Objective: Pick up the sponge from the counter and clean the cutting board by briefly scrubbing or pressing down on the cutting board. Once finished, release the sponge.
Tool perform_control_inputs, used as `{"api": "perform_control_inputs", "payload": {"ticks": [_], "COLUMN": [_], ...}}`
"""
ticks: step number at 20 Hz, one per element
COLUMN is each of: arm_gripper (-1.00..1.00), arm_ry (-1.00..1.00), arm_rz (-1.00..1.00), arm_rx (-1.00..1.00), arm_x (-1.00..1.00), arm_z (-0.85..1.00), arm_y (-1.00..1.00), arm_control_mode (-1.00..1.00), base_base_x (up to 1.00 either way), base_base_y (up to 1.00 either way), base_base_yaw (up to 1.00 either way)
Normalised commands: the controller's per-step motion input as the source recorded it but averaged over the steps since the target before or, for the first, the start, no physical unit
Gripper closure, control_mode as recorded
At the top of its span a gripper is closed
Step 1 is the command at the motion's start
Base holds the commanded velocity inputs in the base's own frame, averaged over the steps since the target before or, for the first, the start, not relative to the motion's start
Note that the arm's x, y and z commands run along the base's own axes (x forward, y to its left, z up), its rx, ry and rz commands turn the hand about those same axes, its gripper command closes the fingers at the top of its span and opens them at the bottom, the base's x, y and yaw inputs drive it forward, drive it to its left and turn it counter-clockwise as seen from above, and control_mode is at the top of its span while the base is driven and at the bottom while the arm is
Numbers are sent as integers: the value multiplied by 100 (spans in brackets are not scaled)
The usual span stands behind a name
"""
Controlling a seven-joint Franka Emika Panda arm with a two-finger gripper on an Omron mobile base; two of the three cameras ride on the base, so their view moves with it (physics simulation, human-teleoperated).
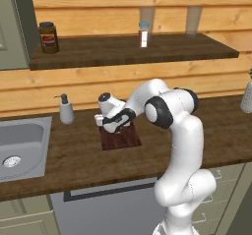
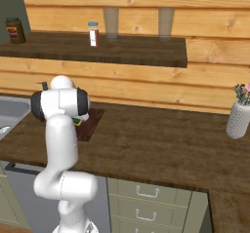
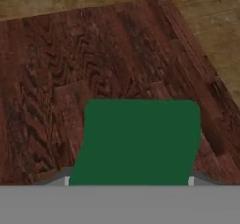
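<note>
The green sponge [image 3: 140, 141] sits between my fingertips, low over the dark reddish cutting board [image 3: 93, 54]. My gripper [image 3: 129, 181] is shut on the sponge. In the left base view the hand [image 1: 112, 125] reaches down over the back left part of the cutting board [image 1: 123, 139], which lies on the counter [image 1: 74, 160] right of the sink. In the right base view a bit of the sponge [image 2: 77, 121] peeks out beside the arm, at the edge of the cutting board [image 2: 93, 120]. Whether the sponge touches the board, I cannot tell.
A soap dispenser [image 1: 65, 110] stands left of the board, beside the sink [image 1: 19, 145]. The shelf above [image 1: 133, 49] holds a dark jar [image 1: 48, 37] and a small bottle [image 1: 143, 35]. A vase [image 2: 239, 117] stands far right on the counter.
</note>
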Motion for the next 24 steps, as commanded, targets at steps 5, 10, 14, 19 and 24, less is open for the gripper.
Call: {"api": "perform_control_inputs", "payload": {"ticks": [5, 10, 14, 19, 24], "arm_gripper": [100, 100, 100, 100, 100], "arm_ry": [0, 0, -1, -3, 0], "arm_rz": [-4, -3, -1, 0, 0], "arm_rx": [0, 0, 0, 0, 0], "arm_x": [66, 49, 19, -15, -65], "arm_z": [0, 0, 0, -12, -24], "arm_y": [-13, -18, -24, -12, -1], "arm_control_mode": [-100, -100, -100, -100, -100], "base_base_x": [0, 0, 0, 0, 0], "base_base_y": [0, 0, 0, 0, 0], "base_base_yaw": [0, 0, 0, 0, 0]}}
